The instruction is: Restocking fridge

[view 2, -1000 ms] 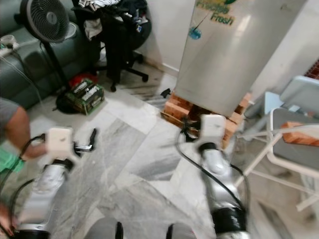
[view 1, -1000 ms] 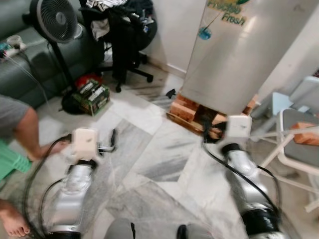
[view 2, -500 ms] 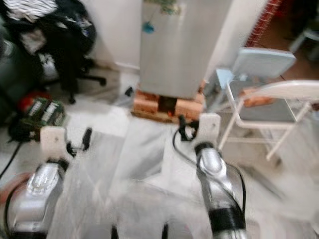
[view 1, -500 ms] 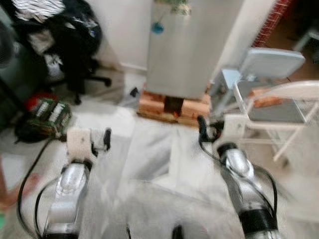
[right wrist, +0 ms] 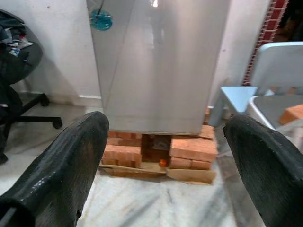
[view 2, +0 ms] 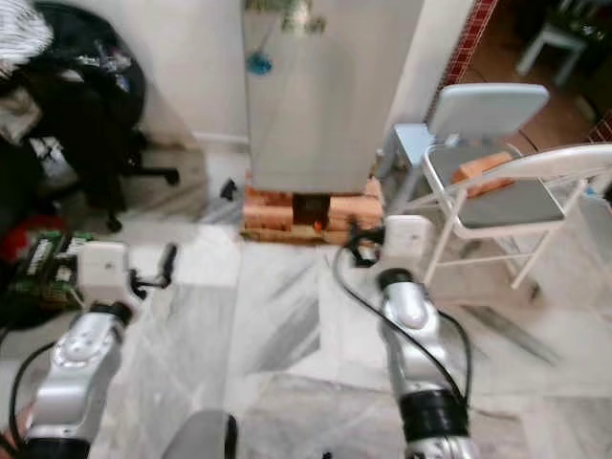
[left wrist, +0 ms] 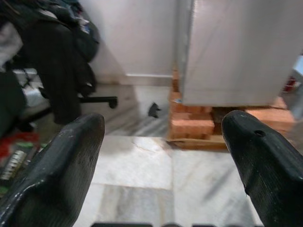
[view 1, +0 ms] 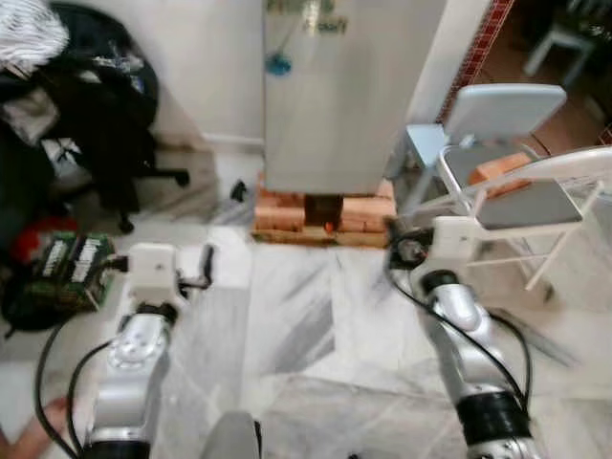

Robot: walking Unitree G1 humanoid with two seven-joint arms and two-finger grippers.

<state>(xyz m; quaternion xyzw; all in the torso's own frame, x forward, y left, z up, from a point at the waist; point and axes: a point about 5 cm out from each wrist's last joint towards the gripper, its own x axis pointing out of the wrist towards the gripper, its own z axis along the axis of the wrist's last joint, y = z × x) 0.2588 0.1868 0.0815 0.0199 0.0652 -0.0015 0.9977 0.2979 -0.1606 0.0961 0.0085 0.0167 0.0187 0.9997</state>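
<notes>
One fridge (view 1: 339, 96): stood shut ahead on bricks (view 1: 359, 212), against the wall; judged heavy and rigid, its smooth door likely slippery, best taken at an edge since no handle could be made out.
Chair (view 1: 521, 196): just right of the fridge.
Left gripper (left wrist: 161, 142): jaws wide, empty.
Right gripper (right wrist: 165, 142): jaws wide, empty.
Door sticker (view 1: 320, 21): lettering too blurred to read.
</notes>
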